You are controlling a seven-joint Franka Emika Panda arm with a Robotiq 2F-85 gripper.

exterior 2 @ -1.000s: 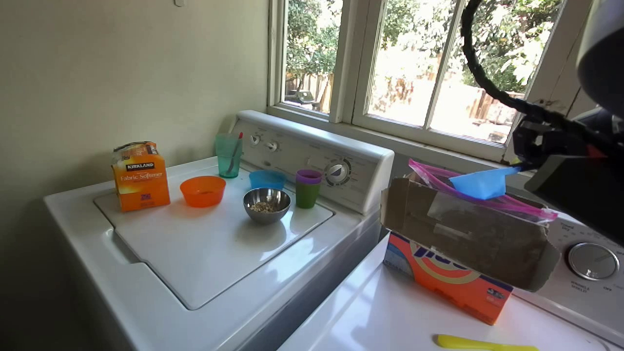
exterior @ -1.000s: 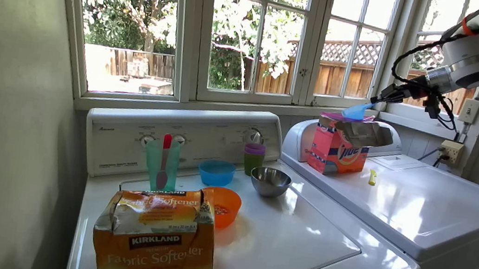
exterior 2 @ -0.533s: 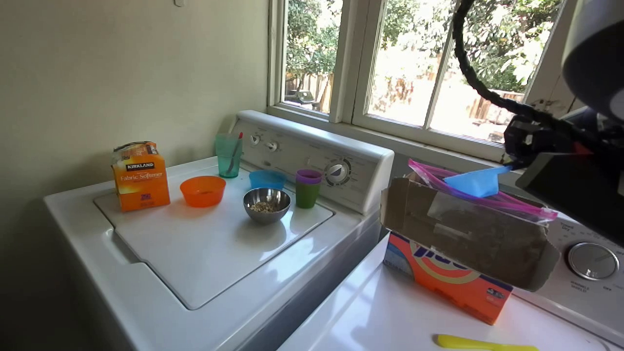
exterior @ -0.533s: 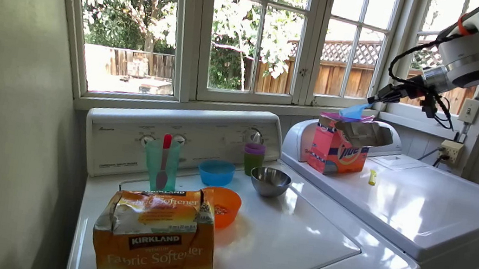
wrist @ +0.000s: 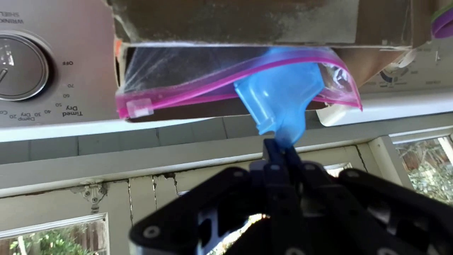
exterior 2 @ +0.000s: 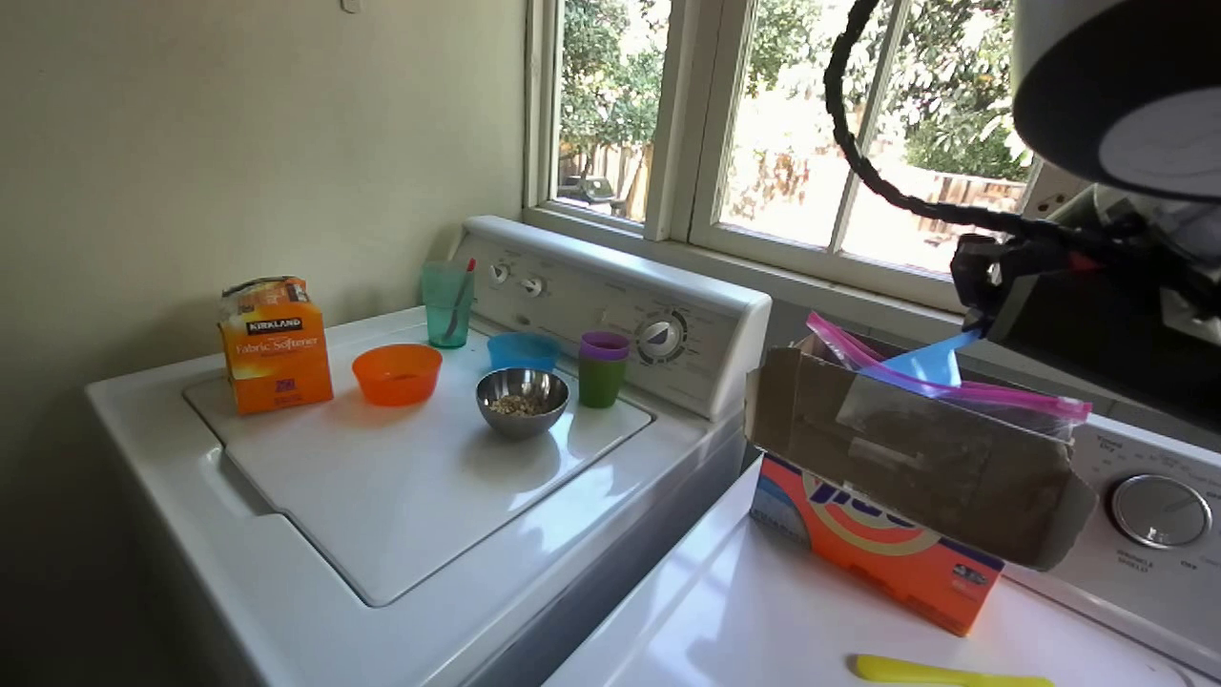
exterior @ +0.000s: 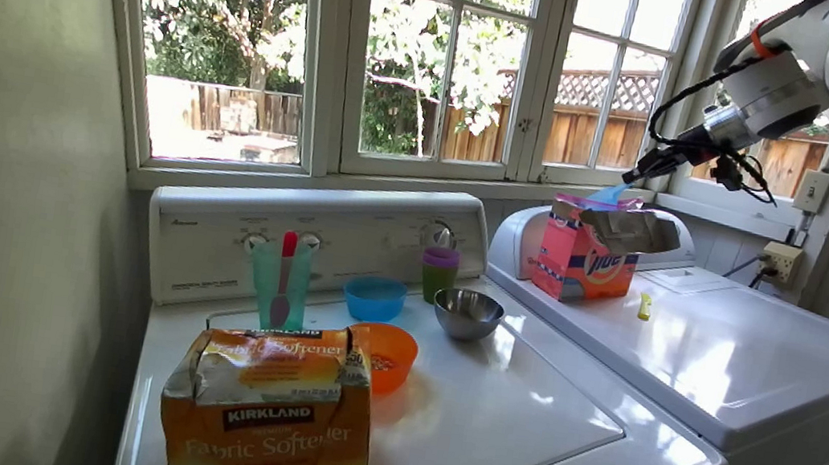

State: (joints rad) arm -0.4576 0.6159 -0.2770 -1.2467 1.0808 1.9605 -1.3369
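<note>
Held scoop (wrist: 283, 92) slants down into the bag (wrist: 198, 88)

The gripper (wrist: 281, 147) has its jaws drawn narrow, holding the scoop by the end of its handle. The blue scoop lies straight ahead of the jaws, its long axis following the gripper's own line, so the head is the farthest part; in both exterior views it tilts downward from the jaws.

That head lies between the two pink lips of the bag: the handle is outside, and in the wrist view the head's far part shows through the clear film. How deep it reaches, and whether it touches either lip, I cannot tell.

The bag sits in the orange box (exterior 2: 916, 563), whose brown flap (exterior 2: 954, 477) folds out over its front; the box stands on the surface (exterior 2: 706, 611). A yellow utensil (exterior 2: 940, 674) lies near the box, well apart from the jaws. In an exterior view the only arm (exterior: 775, 89) reaches the scoop from the upper right.
</note>
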